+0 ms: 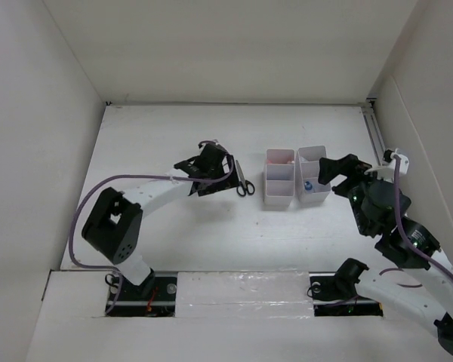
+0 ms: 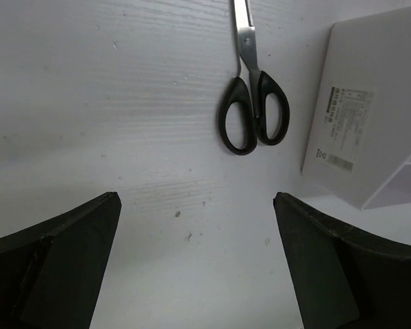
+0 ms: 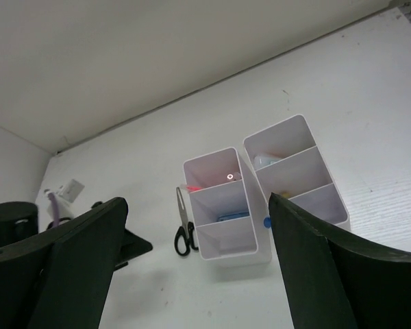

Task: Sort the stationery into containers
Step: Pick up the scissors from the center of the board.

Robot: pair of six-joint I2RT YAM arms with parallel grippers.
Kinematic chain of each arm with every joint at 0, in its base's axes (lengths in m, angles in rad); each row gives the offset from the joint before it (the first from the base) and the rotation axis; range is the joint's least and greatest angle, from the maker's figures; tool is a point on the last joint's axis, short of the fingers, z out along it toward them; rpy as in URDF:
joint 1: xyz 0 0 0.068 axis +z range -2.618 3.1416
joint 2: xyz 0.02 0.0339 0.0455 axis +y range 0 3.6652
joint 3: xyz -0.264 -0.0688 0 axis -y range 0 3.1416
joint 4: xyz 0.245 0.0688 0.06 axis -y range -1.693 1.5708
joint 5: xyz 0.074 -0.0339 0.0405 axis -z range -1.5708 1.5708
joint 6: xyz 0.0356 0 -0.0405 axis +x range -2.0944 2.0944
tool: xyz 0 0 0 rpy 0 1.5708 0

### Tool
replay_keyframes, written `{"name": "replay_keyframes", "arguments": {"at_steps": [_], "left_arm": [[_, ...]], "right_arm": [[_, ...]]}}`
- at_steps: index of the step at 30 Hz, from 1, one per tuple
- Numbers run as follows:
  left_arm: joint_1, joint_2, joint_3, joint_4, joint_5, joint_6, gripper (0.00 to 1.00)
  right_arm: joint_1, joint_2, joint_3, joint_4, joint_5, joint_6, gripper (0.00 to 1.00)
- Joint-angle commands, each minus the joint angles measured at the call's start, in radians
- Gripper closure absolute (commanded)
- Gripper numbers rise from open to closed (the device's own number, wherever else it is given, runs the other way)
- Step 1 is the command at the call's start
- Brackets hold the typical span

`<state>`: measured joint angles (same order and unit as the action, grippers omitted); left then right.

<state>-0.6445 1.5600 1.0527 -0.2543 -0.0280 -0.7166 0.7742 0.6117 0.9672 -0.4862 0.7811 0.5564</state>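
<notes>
- Beside the left white box (image 1: pixel 279 197), black-handled scissors (image 2: pixel 247 55) are lying flat on the table (image 1: pixel 158 136), just clear of its wall.
- Left claw (image 2: pixel 195 199) is hovering short of the handles, jaws standing wide, holding nothing.
- Right claw (image 3: pixel 197 202) is also gaping, empty.
- Judgement: advancing, then pinching across the pivot, is looking safest; the thin blades are risking a slip.

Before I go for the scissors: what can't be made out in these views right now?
- Blade tips of the scissors: left wrist view, cut off by the top edge.
- Contents of the left box and right box: too small in the top view; tall walls hide most in the right wrist view.
- Base of the right box: right wrist view, behind a finger of the right gripper.
</notes>
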Motion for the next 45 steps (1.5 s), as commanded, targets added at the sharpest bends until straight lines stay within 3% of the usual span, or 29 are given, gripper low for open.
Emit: {"name": "replay_keyframes", "arguments": {"at_steps": [1,9,16,17,19,34,45], "left_arm": [[-0.01,0.06,0.082,0.029,-0.038,-0.023,0.08],[-0.095,0.306,0.325,-0.125,-0.179,-0.032,0.19],[-0.095,0.391,0.421,-0.187,-0.228,-0.032,0.33],[-0.095,0.391,0.421,-0.188,-0.228,-0.032,0.4],[-0.095,0.405,0.435,-0.2,-0.228,-0.032,0.45],[-0.104,0.426,0.348,-0.246,-0.268,-0.061,0.45],[-0.104,0.491,0.369,-0.247,-0.245,-0.041,0.53]], "right_arm": [[0.011,-0.017,-0.002,0.001,-0.046,-0.015,0.1],[0.011,-0.026,-0.011,0.011,-0.086,-0.015,0.1],[0.011,-0.046,-0.032,0.021,-0.095,-0.033,0.1],[0.011,-0.046,-0.032,0.021,-0.095,-0.033,0.1],[0.011,-0.046,-0.032,0.031,-0.106,-0.033,0.1],[0.011,-0.055,-0.05,0.058,-0.135,-0.052,0.1],[0.011,-0.064,-0.05,0.067,-0.144,-0.061,0.1]]}}
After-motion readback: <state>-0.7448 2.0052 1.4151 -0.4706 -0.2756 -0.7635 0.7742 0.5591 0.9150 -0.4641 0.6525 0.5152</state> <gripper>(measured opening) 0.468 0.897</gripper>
